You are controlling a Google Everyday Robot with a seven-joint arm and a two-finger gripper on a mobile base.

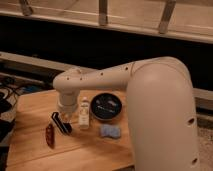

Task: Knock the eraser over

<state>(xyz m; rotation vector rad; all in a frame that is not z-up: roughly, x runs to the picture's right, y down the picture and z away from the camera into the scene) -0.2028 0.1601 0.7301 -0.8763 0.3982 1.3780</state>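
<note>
While the pincer (66,113) hovers, the eraser (61,123) lies tilted.

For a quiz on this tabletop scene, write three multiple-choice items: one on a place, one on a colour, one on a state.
1. Where does the small black rectangular eraser with white stripes lie?
A. between the dark red elongated object and the small white bottle
B. inside the round black bowl
C. on the floor

2. What colour is the small crumpled cloth-like item in front of the bowl?
A. green
B. pale blue
C. orange

3. How does the robot's hand stand?
A. raised high above the railing
B. down low at the wooden table, just above the eraser
C. inside the bowl

Answers: 1 A, it shows between those two. 2 B, it looks bluish on the wood. 3 B, the wrist ends right beside the eraser and bottle.
</note>
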